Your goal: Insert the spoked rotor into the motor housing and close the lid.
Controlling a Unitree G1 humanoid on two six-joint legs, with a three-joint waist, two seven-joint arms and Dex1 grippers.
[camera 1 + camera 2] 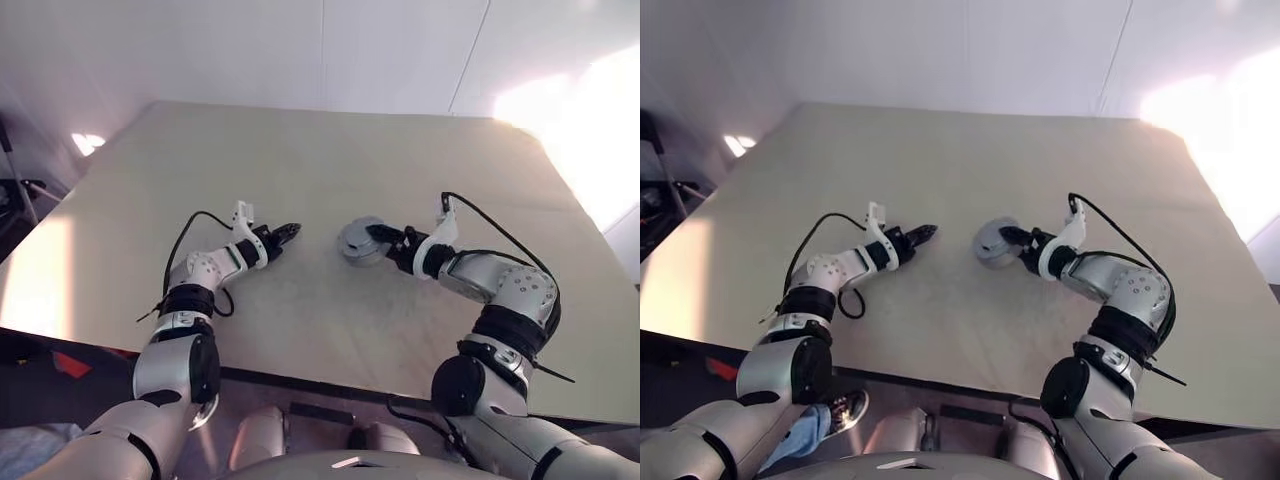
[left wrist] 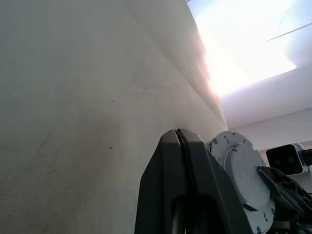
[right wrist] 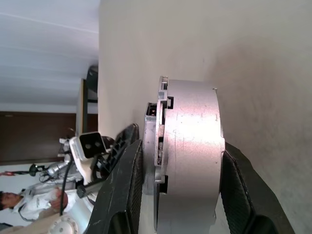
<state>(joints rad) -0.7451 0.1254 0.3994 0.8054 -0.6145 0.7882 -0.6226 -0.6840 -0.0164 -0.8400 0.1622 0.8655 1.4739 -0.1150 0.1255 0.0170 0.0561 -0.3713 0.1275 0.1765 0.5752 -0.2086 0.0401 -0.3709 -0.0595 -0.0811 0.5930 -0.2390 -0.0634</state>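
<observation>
So we're looking down at a big beige table [image 1: 300, 180] that takes up most of the frame, with both arms reaching in from the bottom edge. Right of centre in the head view, the right gripper [image 1: 378, 236] has its two black fingers clamped on a round silvery-grey assembly [image 1: 358, 242], which looks like the motor housing with the lid on it, though we can't tell from up here what's inside. It sits about mid-frame, tipped up on edge rather than lying flat, and we can't say for sure whether its lower rim touches the table. The right wrist view gives a much better look: the round metal body [image 3: 187, 146] sits edge-on between the two fingers [image 3: 124, 190], one pad on each flat face, with a thinner stepped plate and a couple of dark notches along one side. Left of centre in the head view, the left gripper [image 1: 285, 233] points toward the assembly with a clear stretch of bare table between them, and its fingers are pressed together with nothing in them. In the left wrist view those closed fingers [image 2: 183, 185] rise from the bottom, and past them the pale round face of the assembly [image 2: 241, 175] shows at the lower right, with bolt holes around its rim.
</observation>
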